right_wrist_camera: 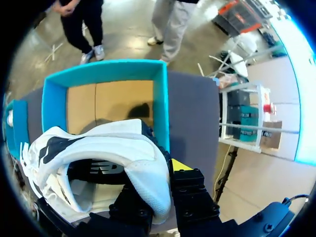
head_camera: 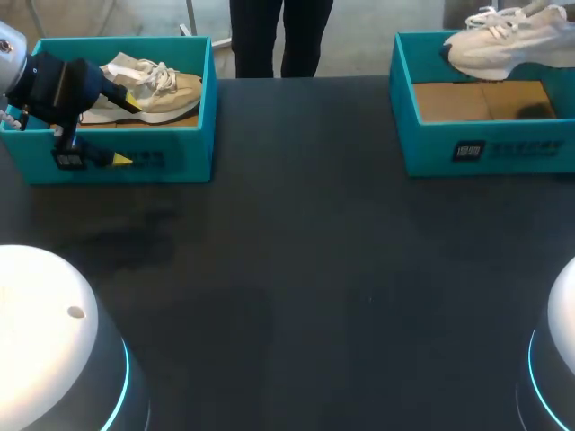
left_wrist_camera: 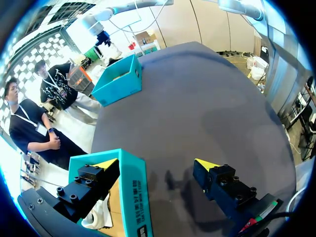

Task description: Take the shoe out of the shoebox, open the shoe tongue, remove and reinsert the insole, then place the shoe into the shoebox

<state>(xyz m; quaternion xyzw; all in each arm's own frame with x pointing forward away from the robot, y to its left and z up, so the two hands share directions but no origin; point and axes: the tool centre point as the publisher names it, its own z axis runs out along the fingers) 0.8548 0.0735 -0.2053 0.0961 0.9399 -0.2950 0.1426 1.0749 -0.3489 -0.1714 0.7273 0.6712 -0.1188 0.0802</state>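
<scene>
A white shoe [right_wrist_camera: 98, 153] hangs above the right teal shoebox [head_camera: 485, 148], whose cardboard floor [right_wrist_camera: 108, 101] is bare. My right gripper [right_wrist_camera: 165, 173] is shut on the shoe's heel collar, and the shoe hides one fingertip. In the head view this white shoe [head_camera: 512, 40] shows at the far right edge. My left gripper [left_wrist_camera: 155, 164] hovers open above the front wall of the left teal shoebox [left_wrist_camera: 133, 192], both fingers higher than its rim. A beige shoe [head_camera: 148, 90] lies in that left shoebox [head_camera: 135, 162], below my left gripper [head_camera: 126, 127].
The dark table [head_camera: 305, 269] stretches between the two boxes. Two white round arm bases [head_camera: 45, 341] sit at the near corners. A person stands just beyond the table's far edge, not touching anything.
</scene>
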